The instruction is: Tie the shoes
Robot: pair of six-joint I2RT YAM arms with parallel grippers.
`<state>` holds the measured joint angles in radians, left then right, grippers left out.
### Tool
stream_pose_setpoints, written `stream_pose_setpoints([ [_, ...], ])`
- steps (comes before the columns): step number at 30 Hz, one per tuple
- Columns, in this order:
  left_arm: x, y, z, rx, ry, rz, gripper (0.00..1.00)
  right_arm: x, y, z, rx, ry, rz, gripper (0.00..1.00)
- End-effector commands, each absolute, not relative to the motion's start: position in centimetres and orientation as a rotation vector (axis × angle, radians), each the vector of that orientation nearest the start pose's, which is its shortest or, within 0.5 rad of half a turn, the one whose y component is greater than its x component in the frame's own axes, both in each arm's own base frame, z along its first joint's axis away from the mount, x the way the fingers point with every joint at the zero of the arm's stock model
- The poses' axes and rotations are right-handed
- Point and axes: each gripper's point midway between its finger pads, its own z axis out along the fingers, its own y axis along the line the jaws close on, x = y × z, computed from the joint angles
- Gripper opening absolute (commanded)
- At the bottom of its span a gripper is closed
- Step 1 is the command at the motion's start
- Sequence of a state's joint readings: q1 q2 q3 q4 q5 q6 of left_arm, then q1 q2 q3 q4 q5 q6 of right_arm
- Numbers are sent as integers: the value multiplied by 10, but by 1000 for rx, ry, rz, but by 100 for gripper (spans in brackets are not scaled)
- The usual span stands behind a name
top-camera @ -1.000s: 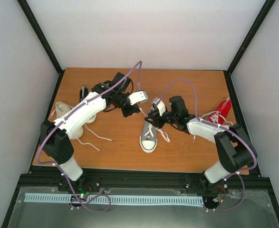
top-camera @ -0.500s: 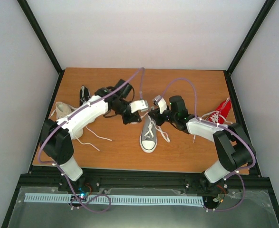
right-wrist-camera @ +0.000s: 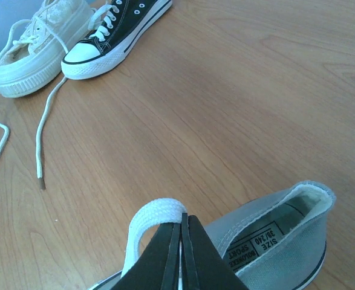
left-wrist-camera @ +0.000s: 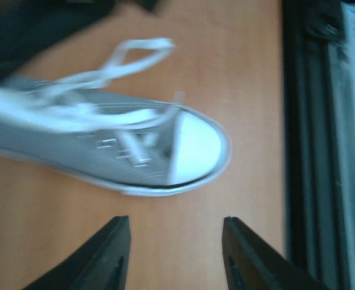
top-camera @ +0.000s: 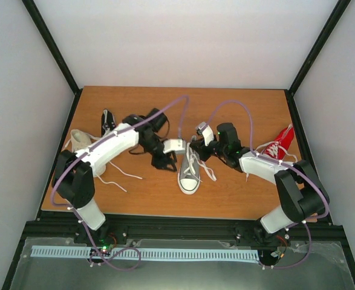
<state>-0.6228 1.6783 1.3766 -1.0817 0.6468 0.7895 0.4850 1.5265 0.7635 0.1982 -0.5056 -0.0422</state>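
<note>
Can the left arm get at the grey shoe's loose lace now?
Probably yes: the left gripper is open beside the grey shoe, only bare table between, and its loose lace lies uncovered; the right gripper pinches a lace loop near the heel.

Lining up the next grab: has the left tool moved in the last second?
Yes. The left tool has come toward the arm bases and is now level with the grey shoe, on its left in the top view.

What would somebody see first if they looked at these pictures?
First, the grey sneaker lying in the middle of the wooden table. The right end effector pinches a loop of its white lace, while the left end effector hangs open beside the shoe. A red sneaker stands out at the table's right edge.
</note>
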Motion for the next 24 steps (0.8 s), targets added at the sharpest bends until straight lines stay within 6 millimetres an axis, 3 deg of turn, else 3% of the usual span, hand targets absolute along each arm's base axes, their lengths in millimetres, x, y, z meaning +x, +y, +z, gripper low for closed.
stream_pose_setpoints([
  [1,291,-280,176,1649,1960,-748,39,328,268,147,-881,1909,785,3],
  [4,311,-298,168,1598,1927,-816,40,329,267,149,-882,1901,775,3],
  [9,304,-327,162,1570,1816,-1122,49,329,267,150,-871,1903,779,3],
  [15,319,-329,130,1529,1833,-1052,50,327,268,150,-873,1894,798,3],
  [19,337,-335,123,1490,1831,-1009,43,326,268,149,-872,1895,801,3],
  [24,337,-339,112,1494,1838,-1058,35,326,267,151,-864,1885,803,3],
])
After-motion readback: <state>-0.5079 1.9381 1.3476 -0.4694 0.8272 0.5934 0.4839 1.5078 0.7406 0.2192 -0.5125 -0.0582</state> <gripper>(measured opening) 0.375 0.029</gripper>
